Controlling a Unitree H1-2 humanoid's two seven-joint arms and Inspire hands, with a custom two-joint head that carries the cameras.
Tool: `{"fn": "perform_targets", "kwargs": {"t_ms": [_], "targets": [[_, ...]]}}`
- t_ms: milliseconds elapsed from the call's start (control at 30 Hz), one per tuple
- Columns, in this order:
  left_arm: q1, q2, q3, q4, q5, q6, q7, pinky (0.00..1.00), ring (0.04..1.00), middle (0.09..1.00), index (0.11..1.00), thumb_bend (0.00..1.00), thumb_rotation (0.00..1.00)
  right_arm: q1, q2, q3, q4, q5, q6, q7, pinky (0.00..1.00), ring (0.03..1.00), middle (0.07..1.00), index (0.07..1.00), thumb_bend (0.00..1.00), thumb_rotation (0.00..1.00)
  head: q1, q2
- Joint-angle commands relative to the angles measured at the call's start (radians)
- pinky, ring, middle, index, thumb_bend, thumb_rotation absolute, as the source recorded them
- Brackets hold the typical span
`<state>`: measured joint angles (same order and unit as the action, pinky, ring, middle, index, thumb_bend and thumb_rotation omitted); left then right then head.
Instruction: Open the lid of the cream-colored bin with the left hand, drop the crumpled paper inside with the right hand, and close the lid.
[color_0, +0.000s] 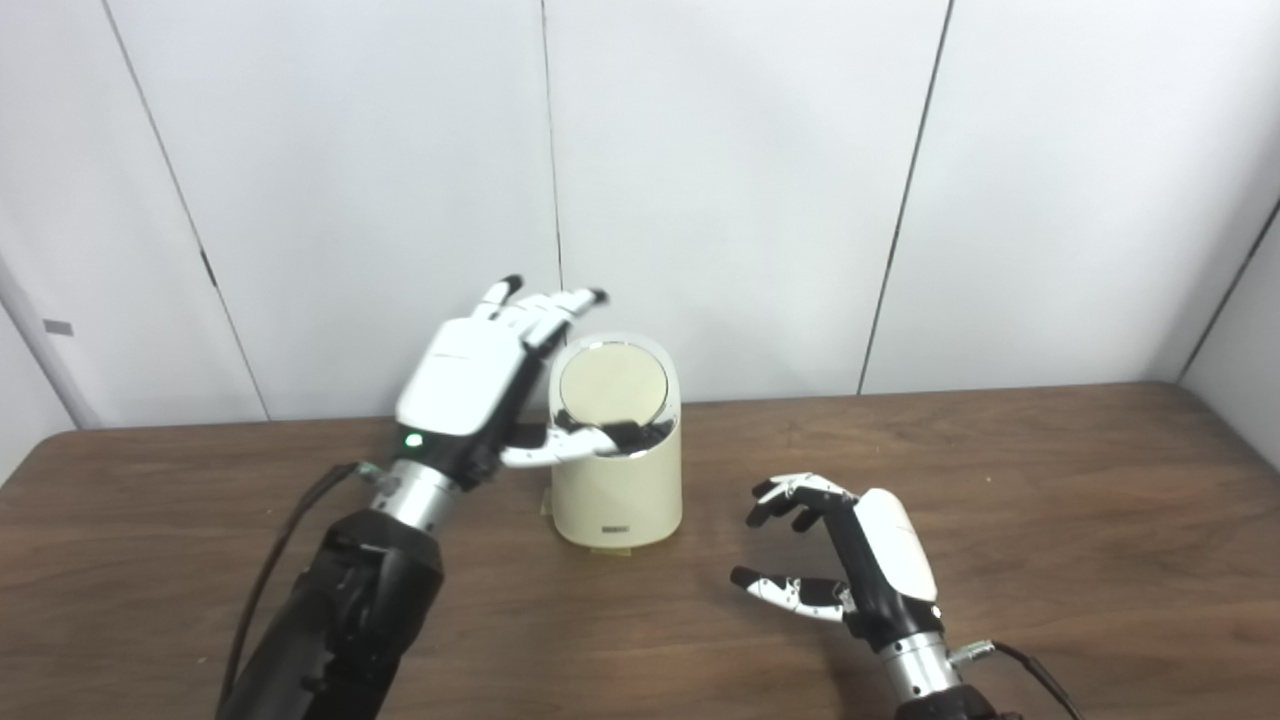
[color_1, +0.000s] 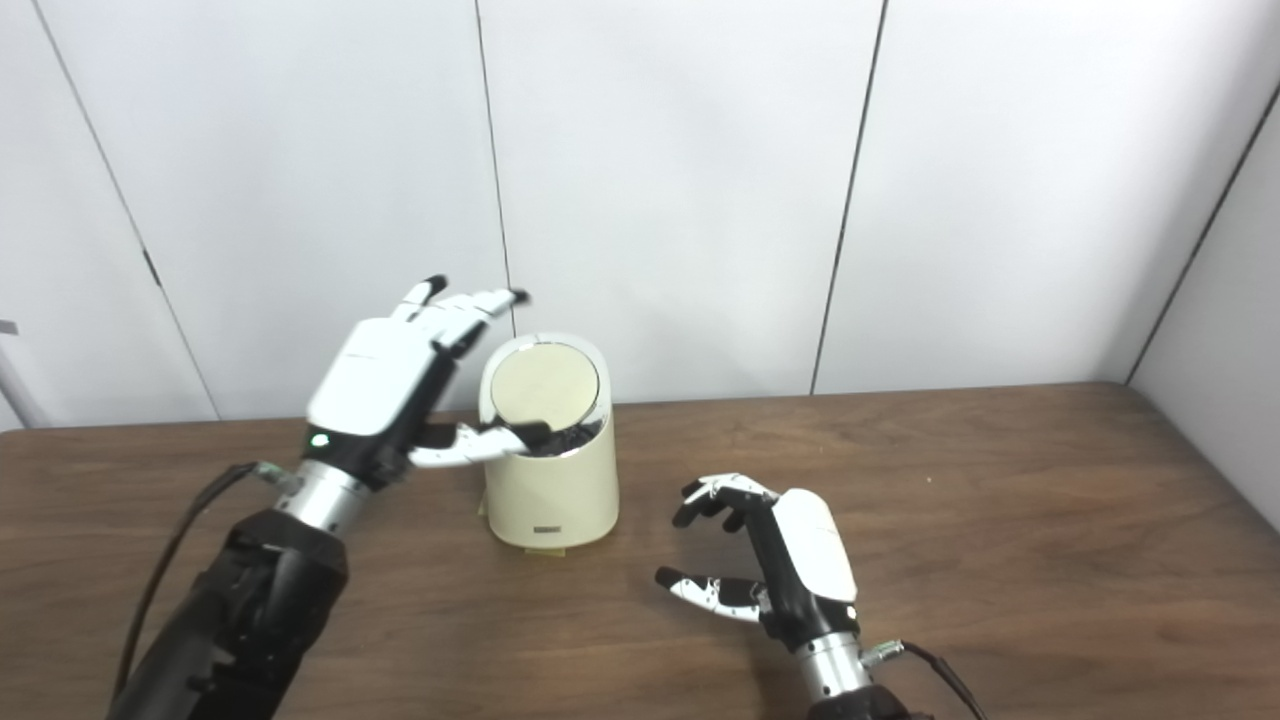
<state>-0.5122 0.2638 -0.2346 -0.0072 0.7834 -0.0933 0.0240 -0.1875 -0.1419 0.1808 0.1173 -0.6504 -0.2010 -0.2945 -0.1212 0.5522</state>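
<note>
The left hand (color_0: 470, 385) hangs at about nine o'clock of the bin (color_0: 617, 480), fingers spread and straight, reaching past the back rim, with the thumb laid across the front of the opening. It grips nothing; it looks open, the thumb touching or just shy of the rim, I can't tell which. The lid (color_0: 612, 385) stands tilted up at the back, its round pale face turned toward us, so the bin is open. Something dark shows inside the mouth, behind the thumb; what it is I can't make out.

The right hand (color_0: 850, 560) rests low over the table (color_0: 1050, 500), out at four o'clock from the bin and well apart from it. Its fingers are curled but apart, with nothing between them: empty. I can see no crumpled paper anywhere, not on the wood and not in either hand. Whether it already lies in the bin I cannot say.

By the look of it, closing the lid is what remains. The bin seems a light plastic thing, smooth and a bit slick, likely to skate or tip if pushed from the side. The lid looks thin and stiff, swinging from the back. I'd touch its top edge, at twelve o'clock, and press it gently forward and down rather than pinch it, keeping the thumb clear.
</note>
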Motion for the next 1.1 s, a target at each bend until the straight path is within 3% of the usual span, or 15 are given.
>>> {"fn": "perform_targets", "kwargs": {"t_ms": [0,100,200,267,300,400,467,633,700,767,800,833,967,1067], "targets": [[-0.003,-0.014,0.035,-0.035,-0.076,0.004,0.003,0.84,0.892,0.918,0.935,0.72,0.93,0.018,0.032,0.011,0.009,0.013,-0.008,-0.010,0.50,0.618,0.670,0.495,0.49,0.15,0.000,0.001],[0.053,-0.038,0.084,-0.037,-0.178,-0.020,0.027,0.71,0.853,0.891,0.890,0.59,0.87,0.021,0.029,0.009,0.006,0.017,-0.007,-0.006,0.51,0.622,0.672,0.495,0.49,0.15,0.000,0.000],[0.116,-0.073,0.130,-0.049,-0.269,-0.022,0.038,0.68,0.825,0.862,0.856,0.53,0.78,0.024,0.025,0.009,0.001,0.015,-0.005,-0.001,0.51,0.627,0.674,0.495,0.49,0.15,0.004,0.001],[0.153,-0.089,0.153,-0.053,-0.312,-0.036,0.049,0.67,0.804,0.833,0.826,0.43,0.74,0.026,0.021,0.007,0.001,0.016,-0.011,0.000,0.51,0.629,0.674,0.495,0.49,0.14,0.005,0.000],[0.171,-0.095,0.162,-0.052,-0.331,-0.051,0.053,0.66,0.798,0.825,0.822,0.37,0.78,0.028,0.019,0.006,0.001,0.017,-0.014,0.000,0.52,0.630,0.674,0.495,0.49,0.15,0.007,0.000],[0.241,-0.131,0.198,-0.050,-0.448,-0.100,0.060,0.66,0.775,0.793,0.786,0.28,0.78,0.032,0.010,0.005,-0.004,0.019,-0.020,0.004,0.52,0.635,0.675,0.495,0.48,0.14,0.015,-0.001],[0.286,-0.157,0.212,-0.046,-0.498,-0.132,0.070,0.66,0.771,0.787,0.778,0.24,0.85,0.036,0.004,0.003,-0.011,0.021,-0.020,0.009,0.53,0.641,0.678,0.495,0.48,0.14,0.016,-0.001],[0.373,-0.187,0.219,-0.050,-0.504,-0.158,0.089,0.66,0.774,0.798,0.793,0.21,0.90,0.059,0.001,-0.005,-0.044,0.031,-0.021,0.015,0.54,0.644,0.681,0.495,0.48,0.14,0.020,0.001],[0.392,-0.191,0.225,-0.046,-0.515,-0.168,0.091,0.66,0.773,0.795,0.787,0.19,0.82,0.071,0.006,-0.012,-0.058,0.046,-0.031,0.010,0.52,0.631,0.677,0.495,0.48,0.14,0.020,0.004],[0.404,-0.197,0.233,-0.039,-0.524,-0.179,0.097,0.65,0.759,0.779,0.769,0.18,0.66,0.080,0.010,-0.020,-0.067,0.054,-0.047,-0.006,0.48,0.601,0.664,0.495,0.48,0.14,0.018,0.005],[0.412,-0.200,0.237,-0.036,-0.531,-0.178,0.100,0.65,0.752,0.773,0.762,0.19,0.60,0.083,0.012,-0.026,-0.068,0.063,-0.061,-0.014,0.44,0.562,0.659,0.495,0.48,0.14,0.016,0.006],[0.419,-0.202,0.240,-0.034,-0.539,-0.176,0.100,0.65,0.743,0.763,0.749,0.20,0.49,0.087,0.012,-0.030,-0.073,0.070,-0.067,-0.017,0.35,0.459,0.652,0.494,0.48,0.14,0.014,0.009],[0.445,-0.215,0.247,-0.058,-0.575,-0.142,0.093,0.65,0.732,0.748,0.731,0.22,0.37,0.108,0.005,-0.043,-0.125,0.074,-0.057,-0.002,0.32,0.438,0.645,0.494,0.49,0.14,0.014,0.038],[0.460,-0.225,0.249,-0.092,-0.590,-0.105,0.085,0.65,0.728,0.743,0.729,0.21,0.33,0.120,0.000,-0.053,-0.164,0.076,-0.043,0.013,0.29,0.409,0.636,0.494,0.49,0.14,0.022,0.056]]}}
